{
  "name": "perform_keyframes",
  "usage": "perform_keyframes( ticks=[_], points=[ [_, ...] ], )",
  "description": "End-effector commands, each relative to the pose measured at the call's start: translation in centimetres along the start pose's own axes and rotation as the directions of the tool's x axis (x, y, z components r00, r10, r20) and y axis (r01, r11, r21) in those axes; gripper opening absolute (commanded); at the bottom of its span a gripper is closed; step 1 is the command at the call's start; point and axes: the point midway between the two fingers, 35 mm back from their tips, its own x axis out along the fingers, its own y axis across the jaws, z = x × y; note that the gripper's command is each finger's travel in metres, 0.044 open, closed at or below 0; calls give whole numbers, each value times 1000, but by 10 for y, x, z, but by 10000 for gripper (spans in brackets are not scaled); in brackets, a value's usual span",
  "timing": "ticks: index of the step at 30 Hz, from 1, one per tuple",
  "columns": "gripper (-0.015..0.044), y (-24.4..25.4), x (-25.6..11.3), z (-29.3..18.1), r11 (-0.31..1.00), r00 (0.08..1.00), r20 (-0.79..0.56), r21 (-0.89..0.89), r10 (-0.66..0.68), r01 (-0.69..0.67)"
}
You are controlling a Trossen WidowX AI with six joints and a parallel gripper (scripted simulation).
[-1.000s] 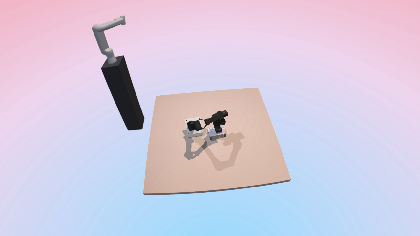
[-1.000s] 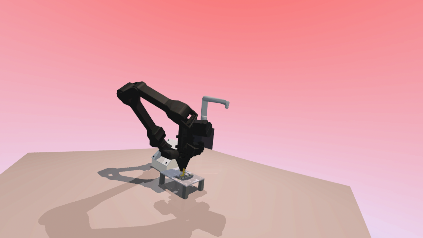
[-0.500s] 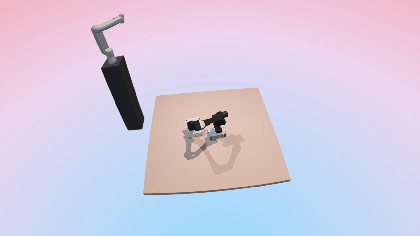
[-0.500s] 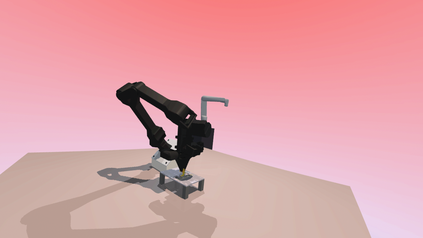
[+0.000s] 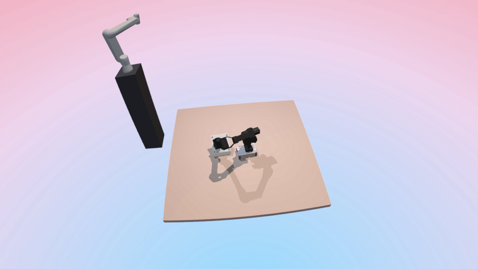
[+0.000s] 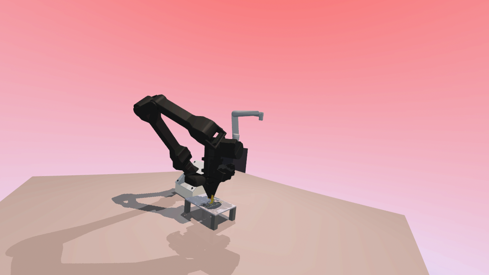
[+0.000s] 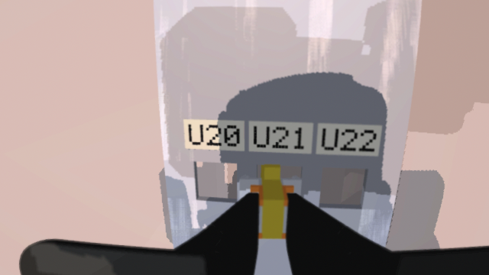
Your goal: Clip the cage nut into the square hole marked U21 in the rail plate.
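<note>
the cage nut (image 6: 211, 199) (image 7: 272, 218), yellow with orange edges, is pinched between the fingertips of the tool (image 6: 211, 196) (image 7: 271, 204), which is nearly closed, one dark finger on either side of it. in the wrist view the nut overlaps the square hole marked u21 (image 7: 291, 173), covering much of it; whether its wings are hooked through cannot be told. the u21 label (image 7: 281, 137) sits between the u20 label (image 7: 214, 135) and the u22 label (image 7: 349, 140), and the holes beside those two show no nut. the rail plate (image 5: 241, 149) (image 6: 225, 208) (image 7: 344, 57) is a pale, glossy sheet raised on dark legs (image 6: 214, 222), standing on the bench (image 5: 267, 180) (image 6: 307, 232) (image 7: 76, 95). just beside it is a white base (image 5: 222, 154) (image 6: 183, 189), from which the black arm (image 5: 245, 136) (image 6: 177, 112) bends up and over. at far left in the top view, off the bench, a grey arm (image 5: 121, 27) (image 6: 246, 113) stands on a tall dark pedestal (image 5: 138, 110) (image 6: 244, 160).
</note>
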Motion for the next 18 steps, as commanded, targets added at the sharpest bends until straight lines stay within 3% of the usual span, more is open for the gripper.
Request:
perform_keyframes(
  ticks=[1,18],
  points=[
    [24,0,0,0,1000,1000,-1,-2,9,-9],
    [24,-1,2,0,999,999,0,-3,48,-48]
  ],
)
